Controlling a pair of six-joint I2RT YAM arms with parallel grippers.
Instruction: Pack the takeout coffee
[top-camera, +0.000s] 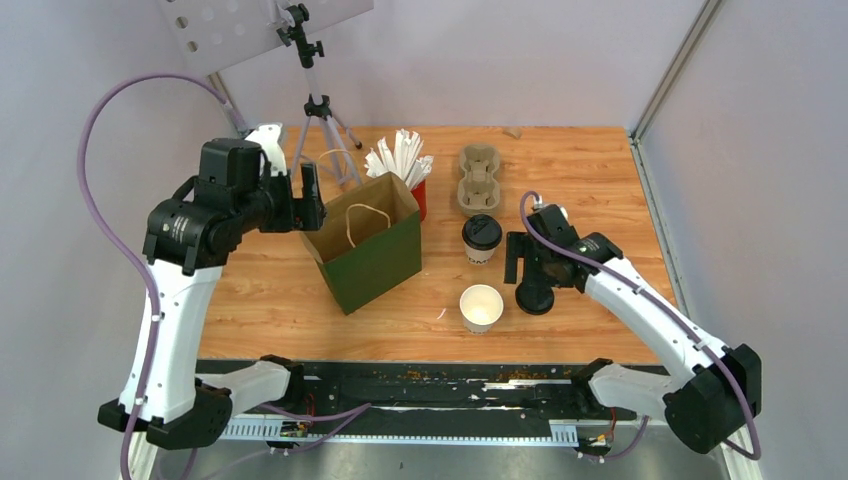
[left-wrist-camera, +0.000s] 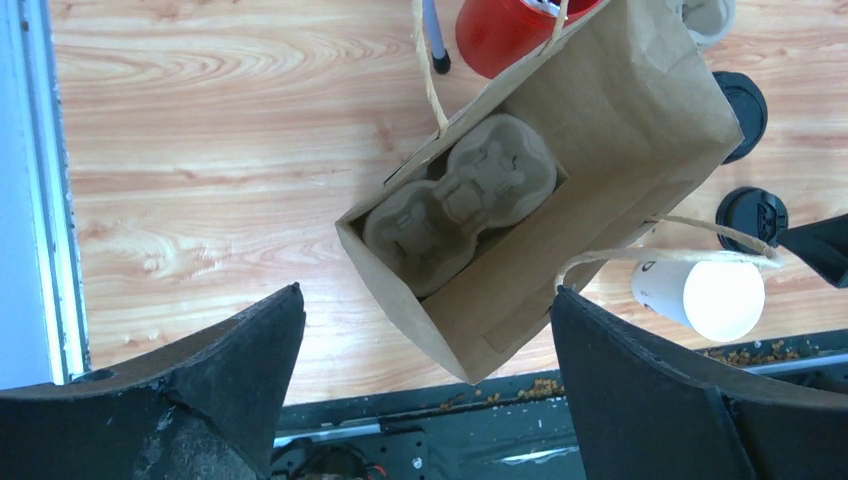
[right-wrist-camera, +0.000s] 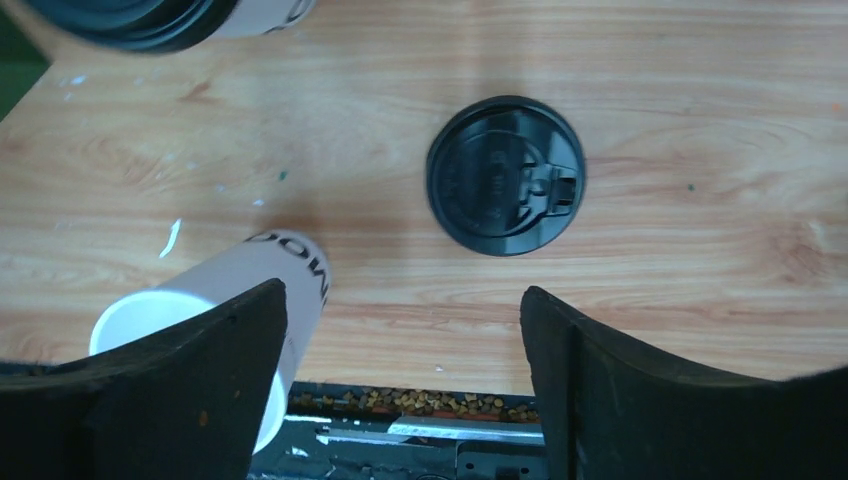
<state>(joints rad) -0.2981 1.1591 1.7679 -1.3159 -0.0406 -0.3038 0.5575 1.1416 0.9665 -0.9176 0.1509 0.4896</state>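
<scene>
Coffee cups stand on the worktop (top-camera: 260, 290) right of the paper bag (top-camera: 375, 260): one lidded cup (top-camera: 481, 238) and one uncapped cup (top-camera: 481, 307), with a loose lid (right-wrist-camera: 507, 175) flat beside it. I see my right fingers (right-wrist-camera: 640, 390) spread wide above that lid, empty. My left fingers (left-wrist-camera: 230, 380) gape wide over the bag, which holds a pulp tray (left-wrist-camera: 460, 200).

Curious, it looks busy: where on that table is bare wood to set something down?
Free tabletop: near-left of the paper bag, and the far right corner beyond the pulp tray. Crowded: between bag and right pincer, where the lidded cup, open cup and loose lid sit.
</scene>
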